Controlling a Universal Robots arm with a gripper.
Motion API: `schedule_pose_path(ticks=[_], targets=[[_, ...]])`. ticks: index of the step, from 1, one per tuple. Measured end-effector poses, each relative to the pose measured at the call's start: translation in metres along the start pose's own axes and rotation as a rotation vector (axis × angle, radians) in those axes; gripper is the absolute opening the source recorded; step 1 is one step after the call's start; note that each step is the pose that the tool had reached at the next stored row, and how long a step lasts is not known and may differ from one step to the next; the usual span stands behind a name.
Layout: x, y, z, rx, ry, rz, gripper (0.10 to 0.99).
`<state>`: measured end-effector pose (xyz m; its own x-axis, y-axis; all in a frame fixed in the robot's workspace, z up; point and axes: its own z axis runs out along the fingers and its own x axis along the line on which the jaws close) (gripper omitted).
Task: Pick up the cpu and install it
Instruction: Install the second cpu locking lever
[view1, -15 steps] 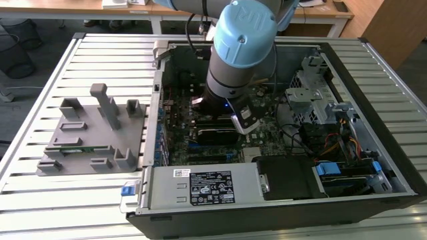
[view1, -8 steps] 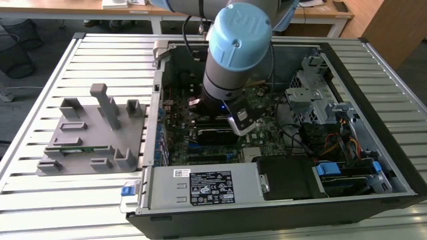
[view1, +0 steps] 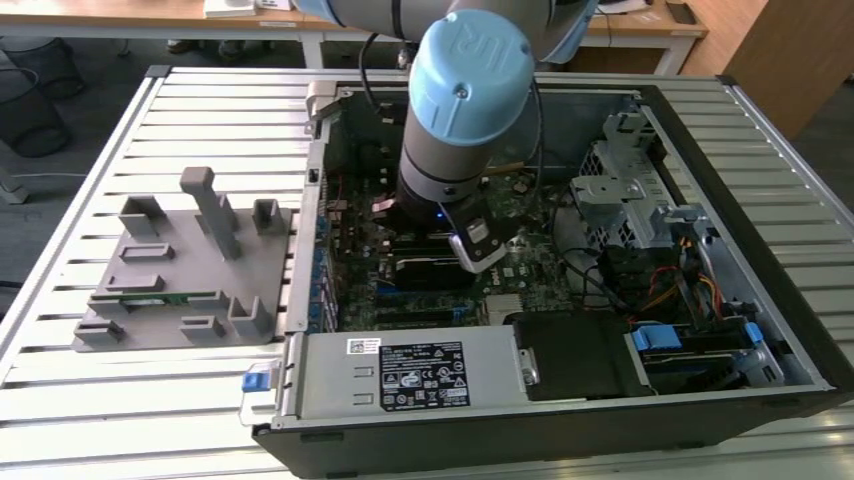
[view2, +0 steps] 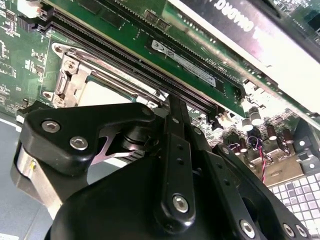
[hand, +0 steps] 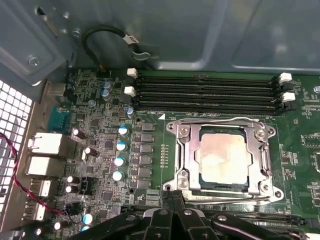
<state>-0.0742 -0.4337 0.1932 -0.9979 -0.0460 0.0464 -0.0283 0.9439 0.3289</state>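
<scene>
A silvery-tan cpu (hand: 223, 159) in a silver socket frame (hand: 186, 159) on a green motherboard (hand: 150, 145).

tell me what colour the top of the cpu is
Silvery-grey with a pale tan smear, on the cpu; the first wrist view shows it best.

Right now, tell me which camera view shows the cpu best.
The first wrist view: the cpu lies in its socket, its whole top visible. In the second wrist view, the gripper linkage covers most of the cpu. In the exterior view, the arm blocks it.
</scene>
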Motion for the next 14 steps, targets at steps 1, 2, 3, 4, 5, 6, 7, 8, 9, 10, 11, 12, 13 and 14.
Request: schedule_pose_path(ticks=[1, 2, 3, 4, 5, 6, 7, 8, 9, 10, 11, 12, 13, 14], targets=[[0.0005, 0.0000, 0.0002, -0.001, -0.0001, 0.000, 0.114], [0.0010, 0.0000, 0.0005, -0.001, -0.0001, 0.000, 0.114], [0.0015, 0.0001, 0.0008, -0.002, -0.0001, 0.000, 0.114], [0.0018, 0.0004, 0.0011, -0.002, -0.0001, 0.000, 0.114], [0.0020, 0.0009, 0.0014, -0.002, -0.0001, 0.000, 0.114], [0.0022, 0.0011, 0.0017, -0.002, -0.0001, 0.000, 0.114], [0.0024, 0.0013, 0.0020, -0.003, -0.0002, 0.000, 0.114], [0.0025, 0.0015, 0.0022, -0.003, -0.0002, 0.000, 0.114], [0.0027, 0.0016, 0.0025, -0.004, -0.0001, 0.000, 0.114], [0.0029, 0.0018, 0.0028, -0.004, -0.0001, 0.000, 0.114], [0.0030, 0.0020, 0.0031, -0.005, -0.0001, 0.000, 0.114], [0.0030, 0.0022, 0.0035, -0.005, -0.0001, 0.000, 0.114], [0.0031, 0.0024, 0.0039, -0.006, -0.0002, 0.000, 0.114], [0.0031, 0.0026, 0.0042, -0.006, -0.0001, 0.000, 0.114]])
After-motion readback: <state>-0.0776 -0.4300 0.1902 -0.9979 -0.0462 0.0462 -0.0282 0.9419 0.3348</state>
